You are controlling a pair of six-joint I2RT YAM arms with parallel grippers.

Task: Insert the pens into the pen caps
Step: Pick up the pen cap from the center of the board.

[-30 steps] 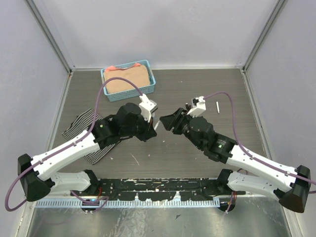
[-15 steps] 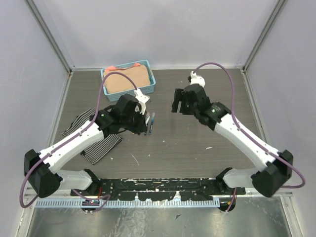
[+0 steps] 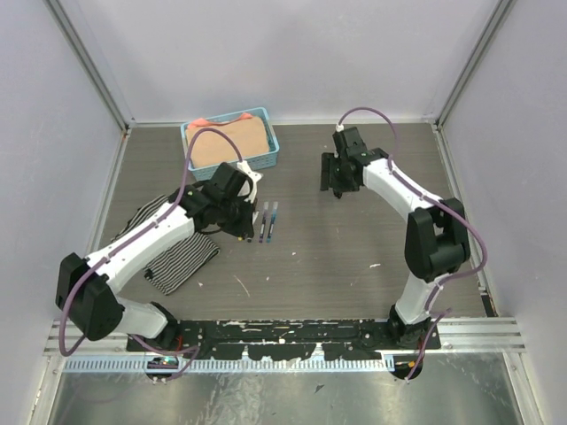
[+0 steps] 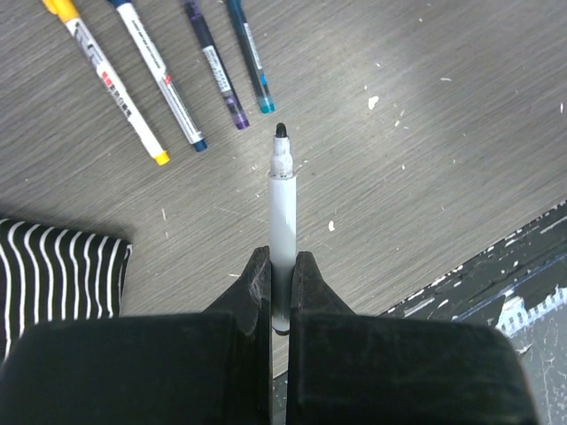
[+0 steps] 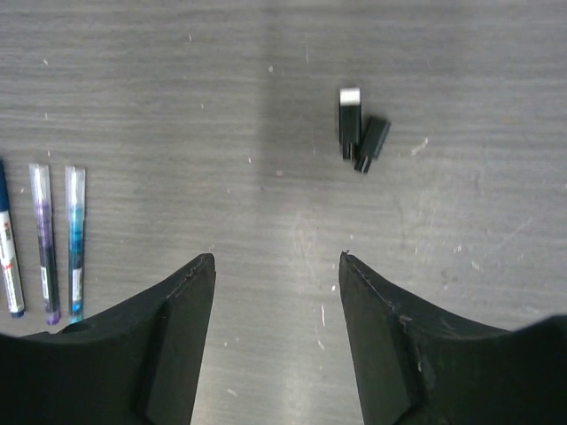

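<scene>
My left gripper is shut on a white pen, whose black tip points away over the table. Beyond that tip several pens lie side by side: yellow, blue, purple and teal. From above, the left gripper hangs just left of these pens. My right gripper is open and holds nothing; it hovers at the back right. Ahead of it lie two small black pen caps, touching each other, one with a white end.
A blue basket holding a tan object stands at the back left. A black-and-white striped cloth lies under the left arm. Grey walls close in the table on three sides.
The two grippers were together at the table's middle. The right arm has swung off to the back right with its jaws apart. The left gripper has shifted left, keeping the pen.
</scene>
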